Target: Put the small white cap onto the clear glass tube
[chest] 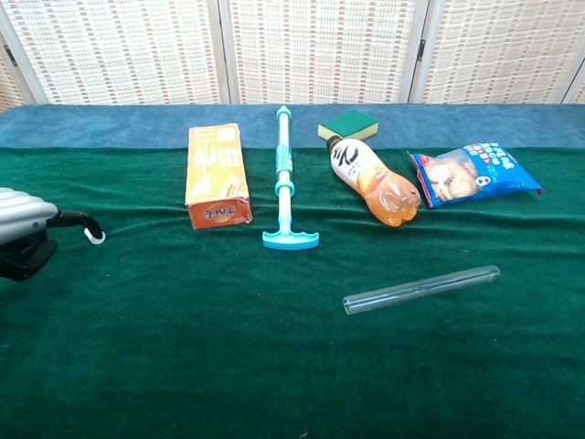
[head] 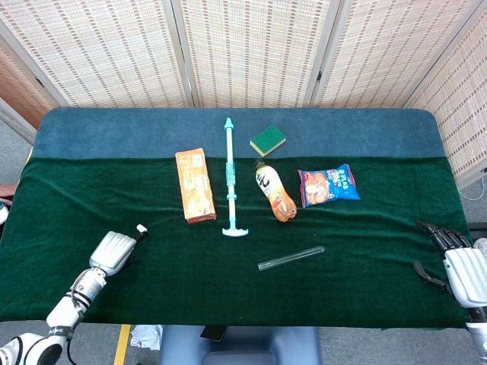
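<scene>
The small white cap (head: pixel 141 228) lies on the green cloth at the left. In the chest view the cap (chest: pixel 96 239) is partly covered by a black fingertip. My left hand (head: pixel 112 252) (chest: pixel 26 233) reaches in from the left, with one finger hooked over the cap and the thumb held apart below it. It does not grip the cap. The clear glass tube (head: pixel 291 258) (chest: pixel 422 289) lies flat right of centre, far from both hands. My right hand (head: pixel 460 262) hovers at the table's right edge, fingers spread and holding nothing.
Across the middle stand an orange box (head: pixel 195 185), a teal long-handled tool (head: pixel 230 179), a lying drink bottle (head: pixel 274 192) and a blue snack bag (head: pixel 328 185). A green sponge (head: pixel 268 140) sits behind the bottle. Bare green cloth (head: pixel 228 289) stretches along the front.
</scene>
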### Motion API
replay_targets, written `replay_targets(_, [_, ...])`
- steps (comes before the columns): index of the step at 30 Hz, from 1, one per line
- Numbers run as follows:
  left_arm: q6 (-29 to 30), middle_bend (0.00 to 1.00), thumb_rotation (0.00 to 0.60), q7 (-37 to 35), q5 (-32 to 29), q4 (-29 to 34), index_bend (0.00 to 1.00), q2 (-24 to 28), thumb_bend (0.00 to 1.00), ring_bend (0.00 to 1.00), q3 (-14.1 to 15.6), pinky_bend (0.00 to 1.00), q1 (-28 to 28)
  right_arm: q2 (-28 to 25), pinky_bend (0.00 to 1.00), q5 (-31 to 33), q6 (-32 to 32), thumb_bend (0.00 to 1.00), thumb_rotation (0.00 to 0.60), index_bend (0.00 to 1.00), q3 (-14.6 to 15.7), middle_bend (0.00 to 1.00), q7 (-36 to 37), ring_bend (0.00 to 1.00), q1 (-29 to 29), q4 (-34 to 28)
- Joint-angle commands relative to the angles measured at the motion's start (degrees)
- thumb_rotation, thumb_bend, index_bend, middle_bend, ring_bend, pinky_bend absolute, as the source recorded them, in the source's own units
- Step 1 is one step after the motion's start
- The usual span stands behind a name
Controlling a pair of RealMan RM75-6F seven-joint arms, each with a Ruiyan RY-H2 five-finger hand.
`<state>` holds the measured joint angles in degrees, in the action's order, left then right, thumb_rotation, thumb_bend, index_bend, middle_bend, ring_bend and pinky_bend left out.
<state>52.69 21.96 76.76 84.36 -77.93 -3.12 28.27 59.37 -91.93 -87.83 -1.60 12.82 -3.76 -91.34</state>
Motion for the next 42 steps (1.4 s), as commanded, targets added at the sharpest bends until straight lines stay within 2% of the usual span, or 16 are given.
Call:
replay_targets(1, [-0.05,0.97,0.600,0.26,-0.48,-0.55,0.23,-0.59,0.87,0.87,0.14,0.80,0.35,0.03,0.22,0.18,0.11,0.41,0.600,0.14,-0.02,0.27,0.00,0.25,0.01,0.07])
replay_targets(15, [-1.35,0.97,0.600,-0.57,-5.29,-4.72,0.23,-2.48,0.87,0.87,-0.43,0.80,1.80,0.30,0.22,0.94,0.60,0.41,0.600,0.14,-0.21,0.27,-0.17,0.25,-0.04,0.15])
replay_targets(42, [-0.28,0.97,0.600,-3.58,-9.94,-3.33,0.22,0.12,0.86,0.87,-1.72,0.80,2.73,0.70,0.22,1.49,0.78,0.41,0.600,0.14,-0.28,0.27,0.92,0.26,0.10,1.09])
